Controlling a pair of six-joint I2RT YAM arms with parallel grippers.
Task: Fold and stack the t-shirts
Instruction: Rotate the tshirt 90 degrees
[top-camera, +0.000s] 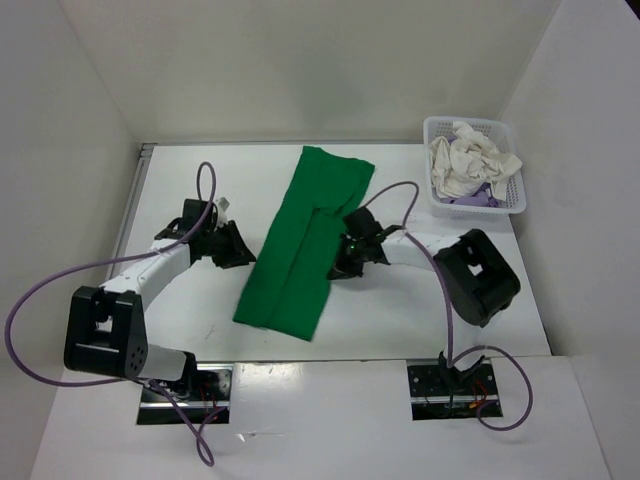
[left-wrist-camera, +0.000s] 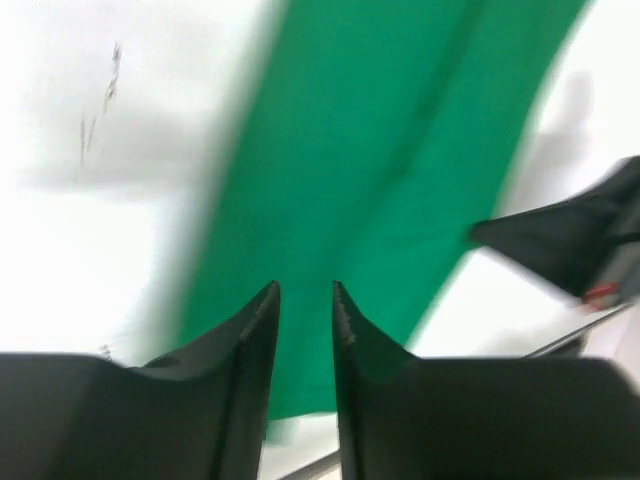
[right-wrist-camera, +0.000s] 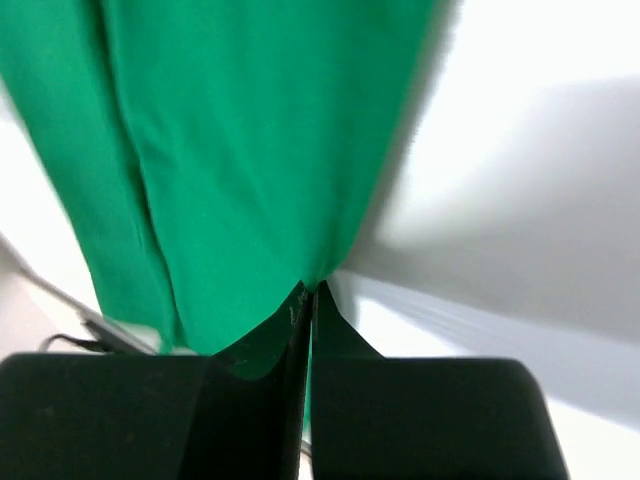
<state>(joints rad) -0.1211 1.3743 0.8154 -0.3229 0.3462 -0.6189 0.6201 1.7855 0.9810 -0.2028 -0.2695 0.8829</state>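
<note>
The bright green t-shirt (top-camera: 300, 240) lies as a long folded strip in the middle of the table. My right gripper (top-camera: 342, 266) is at its right edge, and the right wrist view shows that gripper (right-wrist-camera: 310, 288) shut on the green cloth (right-wrist-camera: 250, 150), which is pulled up to the tips. My left gripper (top-camera: 243, 250) stands just off the strip's left edge. Its jaws (left-wrist-camera: 305, 288) are open a little, with nothing between them and the green cloth (left-wrist-camera: 380, 150) beyond. The white-cream t-shirt (top-camera: 465, 160) and the light purple t-shirt (top-camera: 480, 200) lie crumpled in the basket.
A white lattice basket (top-camera: 436, 128) stands at the table's back right corner. White walls close in the table at the back and both sides. The right arm's elbow (top-camera: 478, 276) hangs over the right side of the table. Purple cables loop from both arms.
</note>
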